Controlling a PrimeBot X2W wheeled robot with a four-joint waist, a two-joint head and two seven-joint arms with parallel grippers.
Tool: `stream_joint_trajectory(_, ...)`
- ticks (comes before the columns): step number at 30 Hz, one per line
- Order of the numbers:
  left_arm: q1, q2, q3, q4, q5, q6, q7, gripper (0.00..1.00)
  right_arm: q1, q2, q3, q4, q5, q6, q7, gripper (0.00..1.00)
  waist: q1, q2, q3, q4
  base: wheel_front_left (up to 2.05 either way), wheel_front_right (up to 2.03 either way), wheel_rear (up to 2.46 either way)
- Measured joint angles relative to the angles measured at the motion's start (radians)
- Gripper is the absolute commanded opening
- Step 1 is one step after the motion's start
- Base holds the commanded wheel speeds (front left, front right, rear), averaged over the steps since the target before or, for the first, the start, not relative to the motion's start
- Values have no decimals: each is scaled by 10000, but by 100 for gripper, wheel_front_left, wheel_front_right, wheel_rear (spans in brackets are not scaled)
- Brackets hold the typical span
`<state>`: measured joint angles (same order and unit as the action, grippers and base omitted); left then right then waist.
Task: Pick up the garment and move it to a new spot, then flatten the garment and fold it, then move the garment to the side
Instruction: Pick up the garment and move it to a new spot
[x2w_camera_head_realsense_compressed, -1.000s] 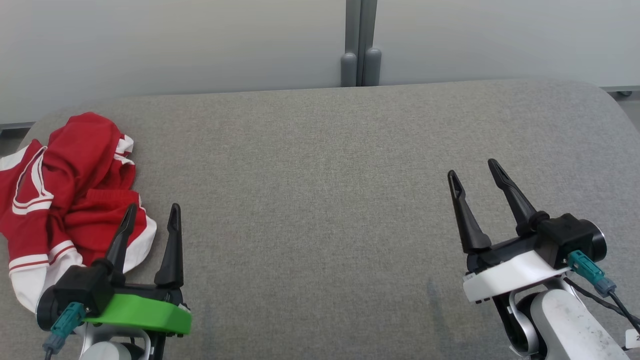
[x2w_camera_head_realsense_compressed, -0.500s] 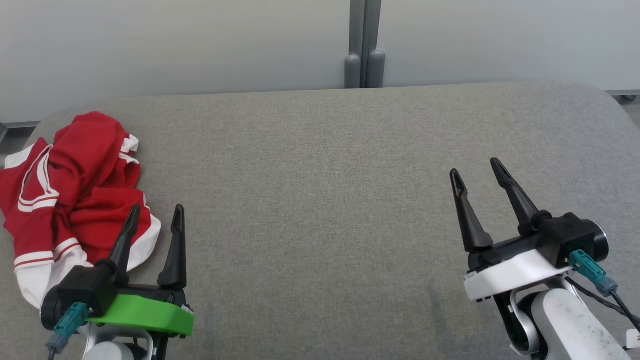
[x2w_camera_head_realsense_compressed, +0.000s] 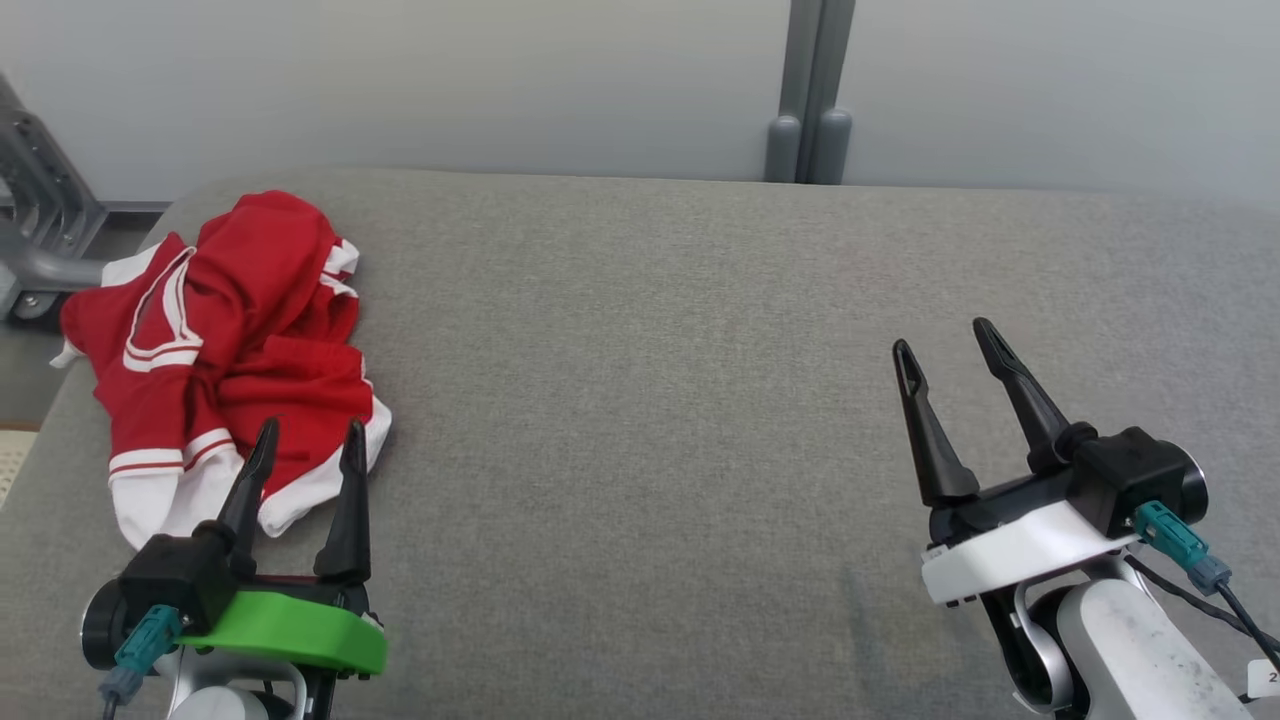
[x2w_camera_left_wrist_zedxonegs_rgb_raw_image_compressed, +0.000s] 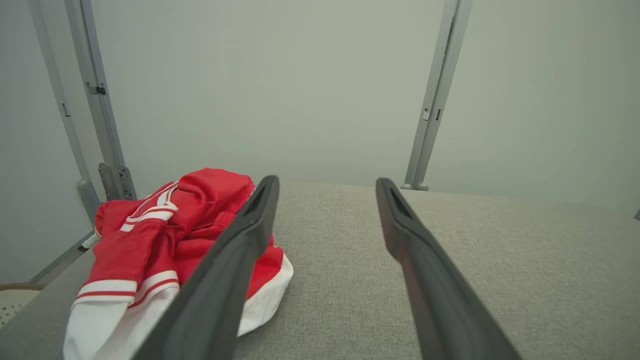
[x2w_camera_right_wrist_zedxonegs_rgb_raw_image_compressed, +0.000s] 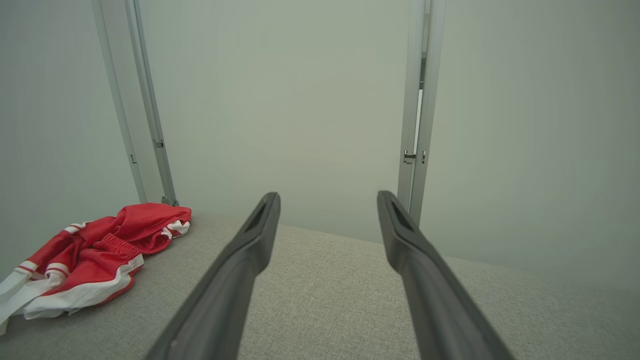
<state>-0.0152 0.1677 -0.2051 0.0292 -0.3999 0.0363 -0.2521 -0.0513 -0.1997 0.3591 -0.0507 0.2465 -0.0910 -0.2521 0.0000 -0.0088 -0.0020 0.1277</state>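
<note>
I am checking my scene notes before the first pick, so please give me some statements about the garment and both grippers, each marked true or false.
1. The red and white garment lies crumpled on the gray padded surface. True.
2. The left gripper is shut on the garment. False: its fingers are open, with nothing between them.
3. The right gripper is open and empty. True.
4. The garment lies nearer the right gripper than the left one. False: it lies by the left gripper, far from the right.
</note>
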Motion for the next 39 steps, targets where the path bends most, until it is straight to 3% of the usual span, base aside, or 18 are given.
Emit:
stream_joint_trajectory(28,-16,-165,119,391,2,81,0,100,43,113,111,125,92,313,0,100,0,0,40,2906,0,0,0)
stream_joint_trajectory(39,-12,-77,420,477,-38,96,4,100,35,247,357,282,96,497,0,100,0,0,12,3375,0,0,0)
